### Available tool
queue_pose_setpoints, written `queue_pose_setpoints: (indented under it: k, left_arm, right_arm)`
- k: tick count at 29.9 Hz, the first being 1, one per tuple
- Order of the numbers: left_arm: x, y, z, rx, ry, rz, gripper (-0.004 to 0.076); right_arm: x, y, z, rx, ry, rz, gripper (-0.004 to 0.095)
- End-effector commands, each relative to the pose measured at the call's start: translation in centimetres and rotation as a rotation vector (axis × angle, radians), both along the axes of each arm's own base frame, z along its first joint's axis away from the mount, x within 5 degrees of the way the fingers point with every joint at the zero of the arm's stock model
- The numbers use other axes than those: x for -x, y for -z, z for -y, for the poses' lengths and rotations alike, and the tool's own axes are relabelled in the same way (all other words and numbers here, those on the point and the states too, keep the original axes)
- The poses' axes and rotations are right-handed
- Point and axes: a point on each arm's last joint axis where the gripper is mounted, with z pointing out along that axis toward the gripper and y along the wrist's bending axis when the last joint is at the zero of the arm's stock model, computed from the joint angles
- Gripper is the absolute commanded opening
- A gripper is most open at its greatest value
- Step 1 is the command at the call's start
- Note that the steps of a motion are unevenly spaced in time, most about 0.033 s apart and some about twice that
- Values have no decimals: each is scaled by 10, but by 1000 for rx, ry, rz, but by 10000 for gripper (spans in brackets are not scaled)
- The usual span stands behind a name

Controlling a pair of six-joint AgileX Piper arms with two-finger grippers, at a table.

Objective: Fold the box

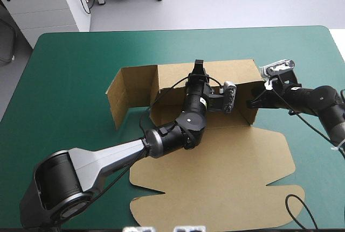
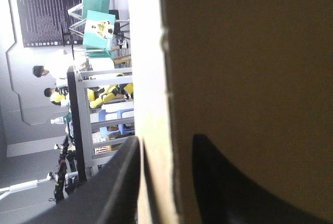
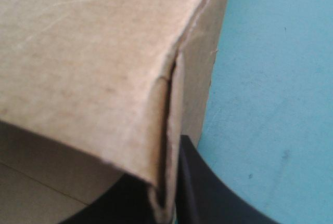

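Brown box (image 1: 232,135) sits centred on tabletop (image 1: 70,60), 3 walls raised, lid panel (image 1: 215,189) flat toward the near edge; left tool (image 1: 198,68) opening at the far wall (image 1: 232,70); right tool (image 1: 252,103) clenched on the right wall (image 1: 249,114); tucking judged outstanding.

The box (image 1: 215,156) is plain brown board throughout, with no print or marking. The inner faces of its raised walls read a shade darker than the flat lid panel. In the left wrist view its cut edge (image 2: 151,78) shows as a paler tan strip. In the right wrist view the brown surface carries faint pale scuff lines.

The table cover (image 1: 70,92) is uniform teal-green, without pattern.

The left gripper (image 1: 198,66) and the right gripper (image 1: 253,102) both have solid black fingers. The left arm (image 1: 108,159) has a grey shell between black joints. The right arm (image 1: 315,100) is black.
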Motion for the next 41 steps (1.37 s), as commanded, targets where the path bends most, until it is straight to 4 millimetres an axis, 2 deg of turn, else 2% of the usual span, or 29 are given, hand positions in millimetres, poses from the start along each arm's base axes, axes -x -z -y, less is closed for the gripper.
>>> queue_pose_setpoints:
  k: [1, 6, 11, 20, 26, 30, 32, 34, 41]
  left_arm:
    - [4, -30, -5, 75, 2, 67, 342]
    - [9, -32, -2, 101, 2, 76, 342]
    - [27, -39, 9, 140, 9, 151, 342]
    - [84, -54, 30, 237, 68, 166, 340]
    - [127, -85, 25, 336, 129, 153, 306]
    - [142, -114, 9, 417, 156, 164, 171]
    - [143, -129, -3, 484, 147, 164, 66]
    - [138, -143, -19, 575, 112, 147, -6]
    - [95, -176, -87, 761, -55, 80, -4]
  right_arm:
    - [4, -13, 1, 17, 2, 24, 1]
    - [5, -12, 2, 27, 4, 11, 1]
    - [5, -10, 4, 46, 23, -3, 1]
    - [5, -10, 5, 52, 35, -13, 1]
    - [5, -10, 6, 53, 44, -24, 1]
    - [6, -9, 6, 51, 41, -36, 1]
    - [7, -9, 5, 50, 38, -38, 1]
    - [8, -11, 5, 48, 37, -34, 1]
    - [22, -30, 4, 14, 62, 9, 3]
